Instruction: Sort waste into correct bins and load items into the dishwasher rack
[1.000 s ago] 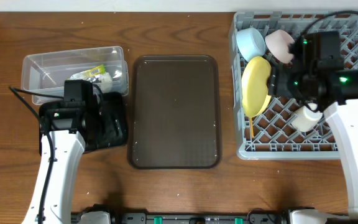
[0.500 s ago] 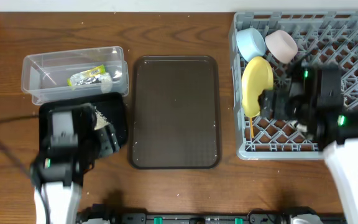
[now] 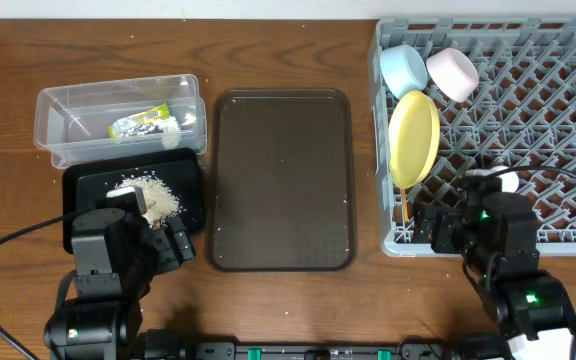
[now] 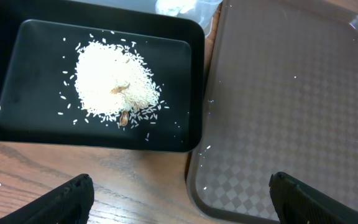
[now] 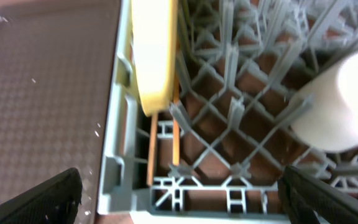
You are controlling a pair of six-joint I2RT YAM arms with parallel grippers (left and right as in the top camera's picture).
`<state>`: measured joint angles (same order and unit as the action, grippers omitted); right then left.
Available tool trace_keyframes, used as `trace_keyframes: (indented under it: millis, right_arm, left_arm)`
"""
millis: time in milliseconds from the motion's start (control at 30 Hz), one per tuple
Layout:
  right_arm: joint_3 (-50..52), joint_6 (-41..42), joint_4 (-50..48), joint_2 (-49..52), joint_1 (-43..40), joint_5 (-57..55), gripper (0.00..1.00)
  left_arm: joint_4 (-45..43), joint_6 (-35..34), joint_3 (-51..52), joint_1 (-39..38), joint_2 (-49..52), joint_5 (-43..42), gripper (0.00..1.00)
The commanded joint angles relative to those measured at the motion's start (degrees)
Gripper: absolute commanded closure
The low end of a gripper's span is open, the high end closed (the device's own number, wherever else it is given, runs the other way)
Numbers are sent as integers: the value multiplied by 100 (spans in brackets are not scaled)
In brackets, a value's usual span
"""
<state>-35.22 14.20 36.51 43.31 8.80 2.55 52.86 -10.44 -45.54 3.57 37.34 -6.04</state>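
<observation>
Both arms carried boxy black wrist housings, the left arm [image 3: 103, 265] trailing a thin black cable [image 3: 8, 241], the right arm [image 3: 498, 240] dotted with small green lights [image 3: 486, 213], each ending in matte black fingers [image 4: 64, 198].

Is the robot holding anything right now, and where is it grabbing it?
Nothing is held. The left gripper is open near the black tray, the right gripper open above the rack; both are empty.
</observation>
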Motion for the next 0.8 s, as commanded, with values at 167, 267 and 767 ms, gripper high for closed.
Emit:
trace_keyframes:
  millis: [167, 267, 767]
  right_arm:
    - [166, 120, 247, 24, 76, -103, 1]
    - [166, 122, 334, 24, 76, -101, 1]
    - [195, -197, -131, -166, -118, -229, 1]
  left_arm:
    - [-2, 31, 31, -13, 11, 4, 7]
    - [-2, 33, 31, -13, 11, 4, 7]
    - [-2, 33, 31, -13, 11, 4, 7]
